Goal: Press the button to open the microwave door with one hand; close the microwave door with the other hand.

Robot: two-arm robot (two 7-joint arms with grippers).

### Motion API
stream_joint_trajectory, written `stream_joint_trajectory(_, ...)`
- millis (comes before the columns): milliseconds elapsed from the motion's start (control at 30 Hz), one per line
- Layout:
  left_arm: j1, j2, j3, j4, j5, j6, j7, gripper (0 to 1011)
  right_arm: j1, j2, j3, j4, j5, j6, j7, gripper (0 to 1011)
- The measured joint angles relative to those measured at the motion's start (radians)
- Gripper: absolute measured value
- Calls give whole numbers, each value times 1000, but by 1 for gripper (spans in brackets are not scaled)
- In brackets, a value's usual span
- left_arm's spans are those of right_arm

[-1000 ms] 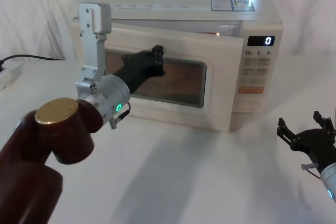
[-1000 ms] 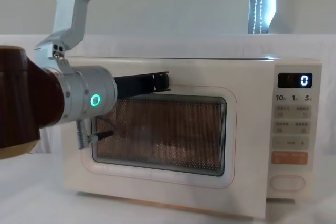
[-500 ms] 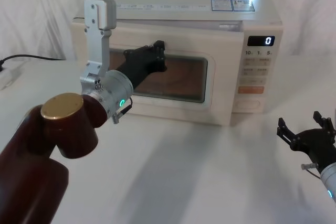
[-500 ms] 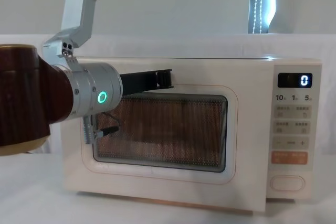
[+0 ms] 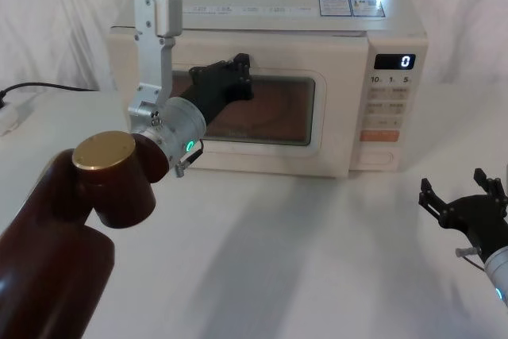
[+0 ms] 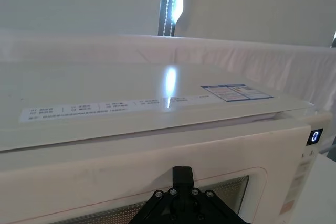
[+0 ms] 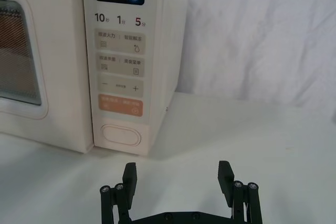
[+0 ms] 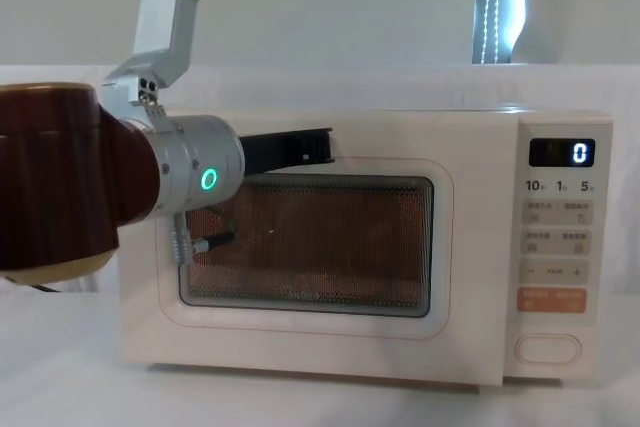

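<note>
The left gripper (image 5: pixel 236 77) presses its tip flat on the door (image 8: pixel 310 332), at the glass's upper edge, to seat it flush; whether its jaws are apart, I cannot tell; the right gripper (image 7: pixel 177 178) waits spread, the button (image 7: pixel 121 134) just ahead.

Lab-like test setup: white backdrop cloth (image 5: pixel 55 13), white table (image 5: pixel 302 260).

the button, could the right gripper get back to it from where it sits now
Probably yes: the right gripper, jaws open, faces the button low on the control panel across bare table; nothing lies between them.
</note>
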Motion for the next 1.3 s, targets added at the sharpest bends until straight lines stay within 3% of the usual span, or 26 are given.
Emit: stream_joint_trajectory(1300,-24,-63,-36,62,62,3,-5,0,0,0,0,0,0,0,0,1002)
